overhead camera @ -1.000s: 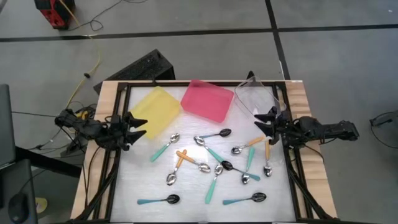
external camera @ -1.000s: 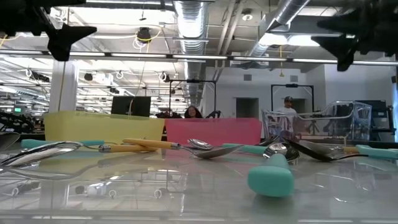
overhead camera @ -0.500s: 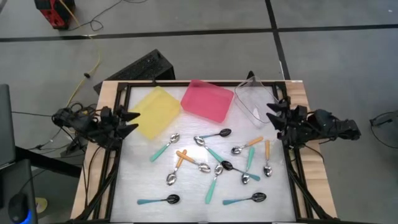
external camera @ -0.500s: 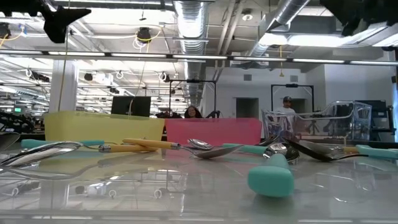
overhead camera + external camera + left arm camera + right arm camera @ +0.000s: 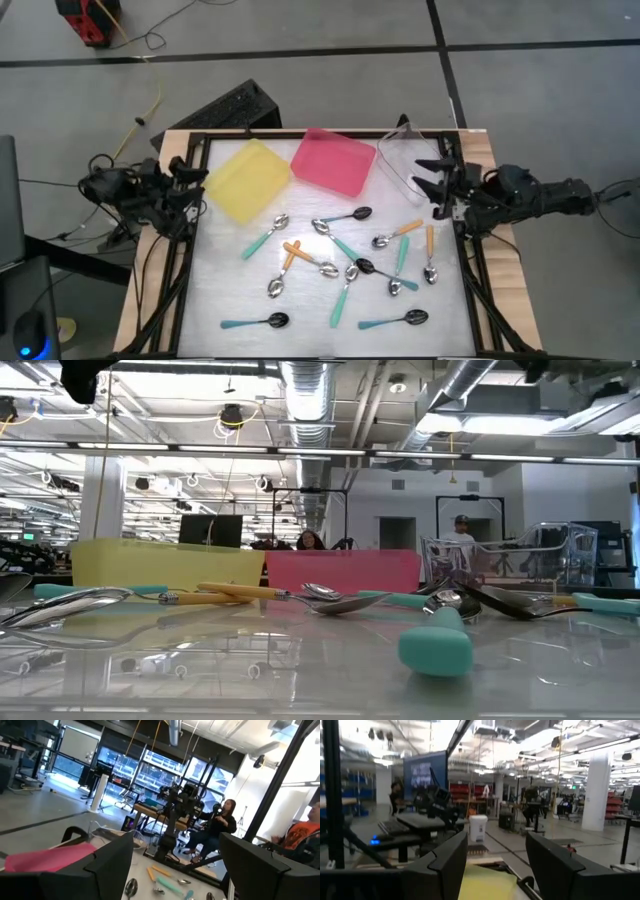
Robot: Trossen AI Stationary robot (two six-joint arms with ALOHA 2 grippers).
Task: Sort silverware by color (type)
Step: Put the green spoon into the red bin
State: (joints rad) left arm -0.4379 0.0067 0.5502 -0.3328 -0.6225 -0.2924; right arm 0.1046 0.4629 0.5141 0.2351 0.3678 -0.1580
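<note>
spoons, small: about twelve, loose on the table.
- orange-handled spoons: four.
- teal-handled spoons: seven countable.
- spoon with a black bowl, handle colour unclear: one.
- black bowls among the teal-handled: at least three; remaining bowls silver or not clear enough to call.

trays: three, namely one yellow tray, one pink tray, one clear tray.

two-finger grippers: two, namely left gripper, right gripper.

persons beyond the table, low view: two, namely person, person.
</note>
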